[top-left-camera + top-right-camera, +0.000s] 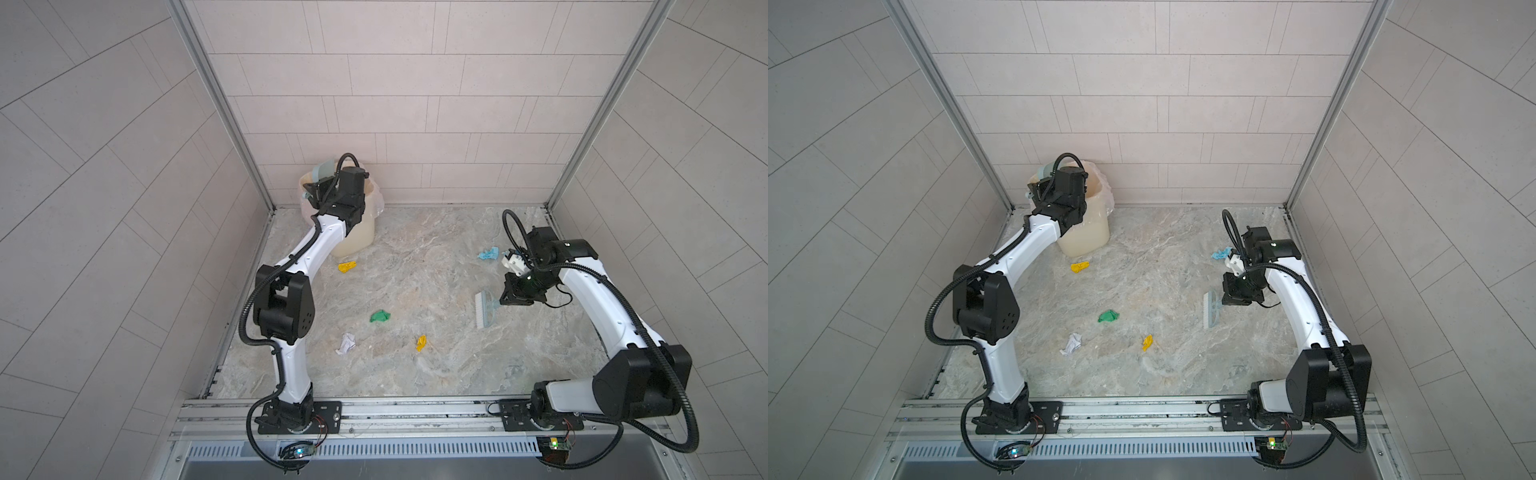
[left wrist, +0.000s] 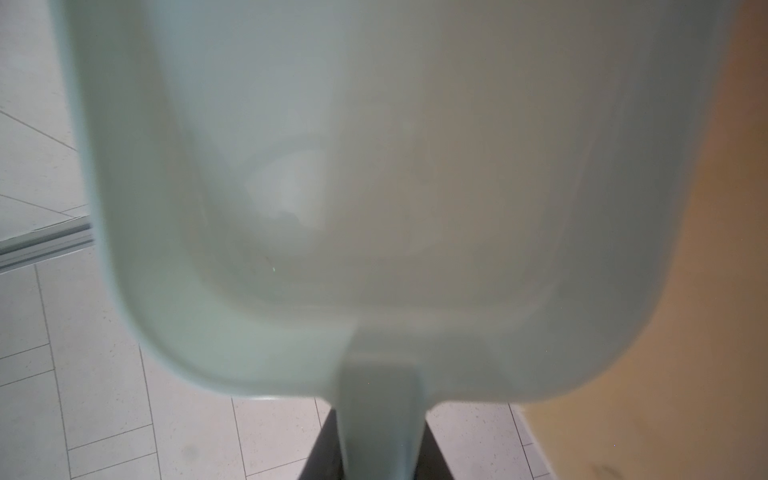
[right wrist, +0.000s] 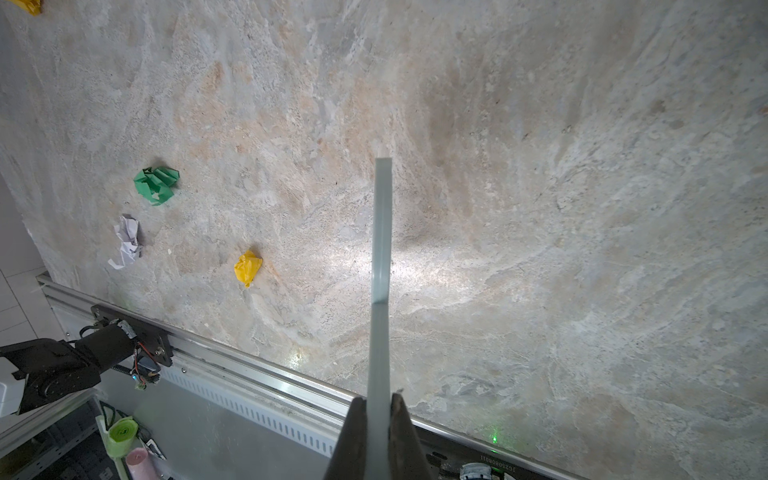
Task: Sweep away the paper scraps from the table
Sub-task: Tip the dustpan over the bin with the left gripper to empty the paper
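Dumping step, I judge: left gripper [image 2: 380, 440] pinching the dustpan [image 2: 374, 166] by its handle above the bin [image 1: 361, 237], right gripper [image 3: 378, 415] clamped on the brush [image 1: 484, 309] well apart from the bin, five paper scraps [image 1: 380, 316] lying on the table [image 1: 415, 374] beyond it; next needs the pan lowered beside them.

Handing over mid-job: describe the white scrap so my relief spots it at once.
On the marbled table, look at the front-left part, beside the left arm. The white scrap lies there, nearer the front rail than the green scrap. It alone is colourless; the other wads are yellow, green or light blue.
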